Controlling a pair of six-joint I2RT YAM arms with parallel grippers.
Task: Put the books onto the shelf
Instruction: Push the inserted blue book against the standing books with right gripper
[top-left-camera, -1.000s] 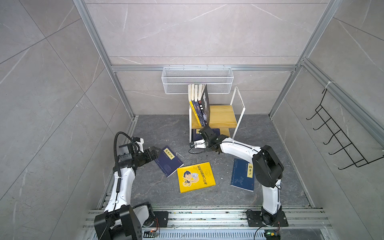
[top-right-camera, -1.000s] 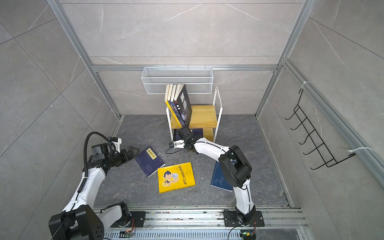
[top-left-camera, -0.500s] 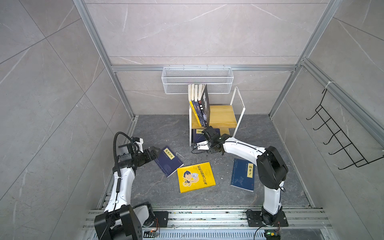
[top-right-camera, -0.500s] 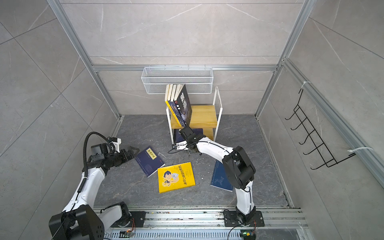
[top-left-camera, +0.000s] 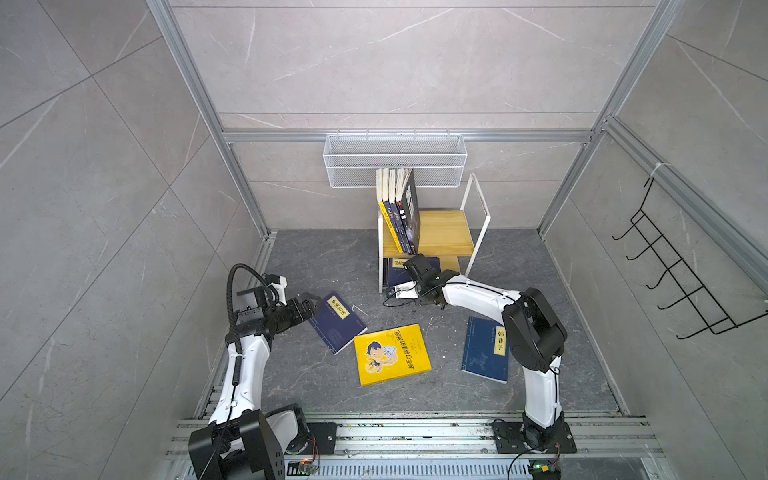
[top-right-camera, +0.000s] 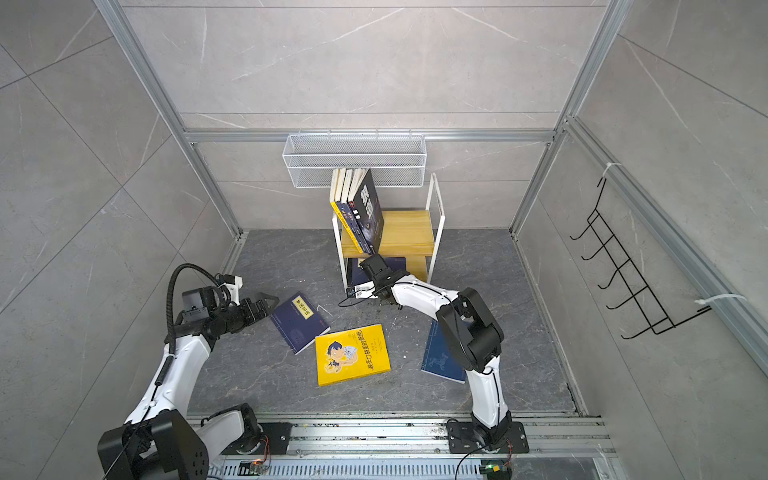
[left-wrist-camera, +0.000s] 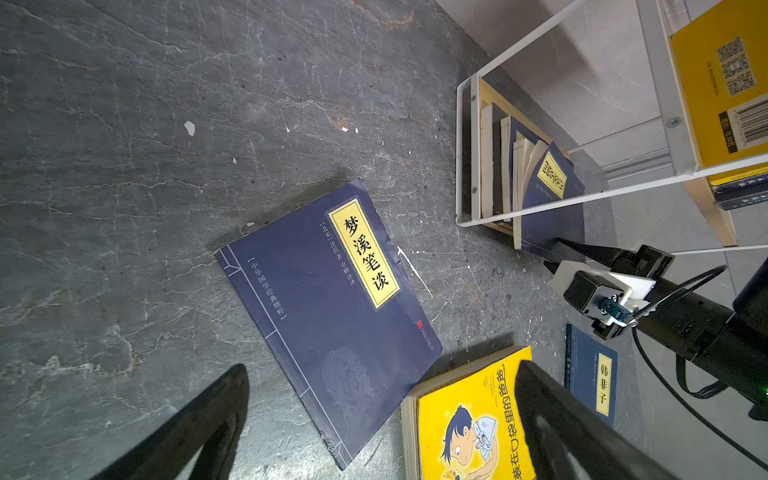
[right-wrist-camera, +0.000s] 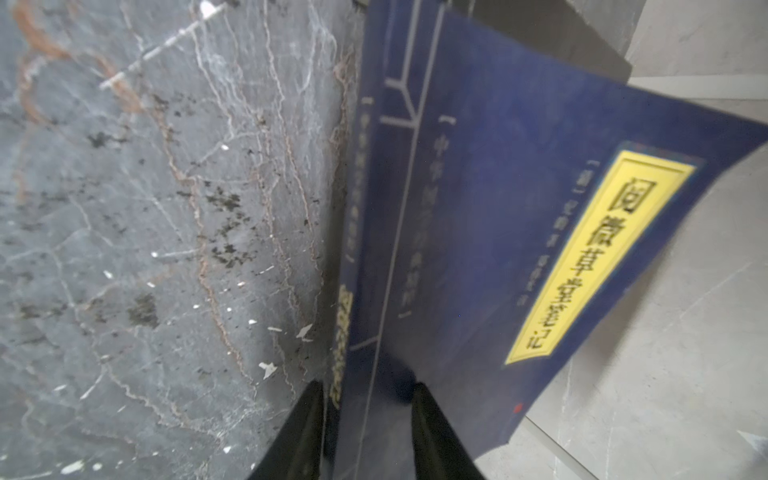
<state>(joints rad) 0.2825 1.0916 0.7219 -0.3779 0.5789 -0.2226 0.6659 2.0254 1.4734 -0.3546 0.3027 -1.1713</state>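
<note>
The shelf (top-left-camera: 444, 232) (top-right-camera: 405, 232) stands at the back with several books (top-left-camera: 401, 212) upright on its top board. A navy book (right-wrist-camera: 519, 208) (left-wrist-camera: 548, 195) leans on the lower tier, its cover splayed. My right gripper (right-wrist-camera: 368, 399) (top-left-camera: 409, 261) is partly open, its fingers on either side of that book's spine edge. On the floor lie a navy book (top-left-camera: 338, 322) (left-wrist-camera: 332, 299), a yellow cartoon book (top-left-camera: 390, 353) (left-wrist-camera: 469, 415) and a blue book (top-left-camera: 484, 349). My left gripper (left-wrist-camera: 382, 419) (top-left-camera: 309, 305) hangs wide open over the floor navy book's near corner, holding nothing.
A white wire mesh basket (top-left-camera: 395, 160) hangs on the back wall just above the shelf's books. A black hook rack (top-left-camera: 681, 270) is on the right wall. An aluminium rail (top-left-camera: 415, 432) runs along the front. A thin cable (top-left-camera: 395, 297) trails from the right wrist.
My right arm has shifted slightly right and down at the shelf's lower tier, and its jaws have widened from a tight pinch. The left arm has not moved.
</note>
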